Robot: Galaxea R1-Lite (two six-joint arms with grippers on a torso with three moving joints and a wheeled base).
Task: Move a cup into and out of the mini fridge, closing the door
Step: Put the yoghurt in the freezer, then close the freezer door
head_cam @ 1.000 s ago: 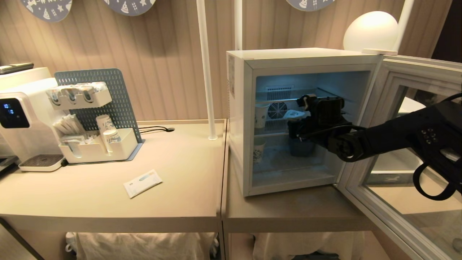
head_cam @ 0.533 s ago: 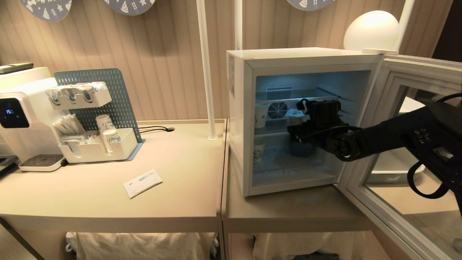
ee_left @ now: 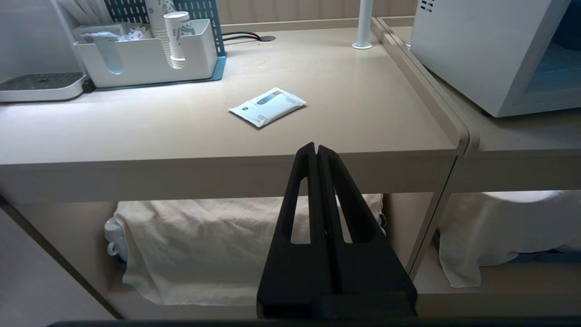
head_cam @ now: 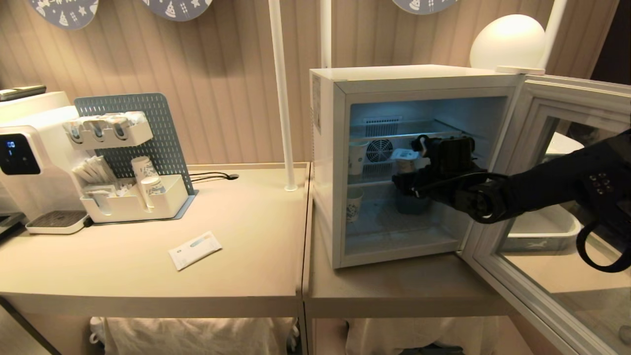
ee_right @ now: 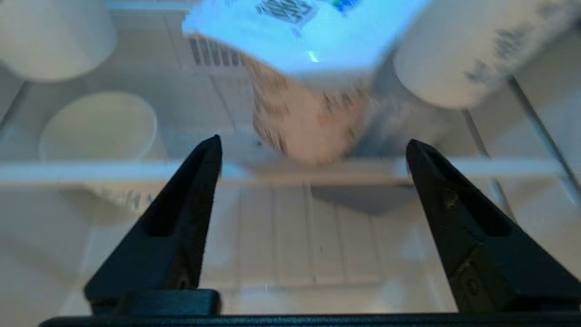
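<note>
Right gripper [ee_right: 313,145] spread wide inside mini fridge [head_cam: 325,148], yogurt cup [ee_right: 308,104] at twelve o'clock, unpinched.

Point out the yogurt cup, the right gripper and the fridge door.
yogurt cup [head_cam: 405,155]: head view, on its foil lid.
right gripper [ee_right: 313,156]: right wrist view, midway between the open fingertips.
fridge door [head_cam: 535,98]: head view, on its pale frame.

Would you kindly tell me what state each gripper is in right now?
Left gripper: shut, empty, parked before the table.
Right gripper: open inside the white mini fridge, holding nothing; the small foil-lidded cup stands just beyond its fingertips.
</note>
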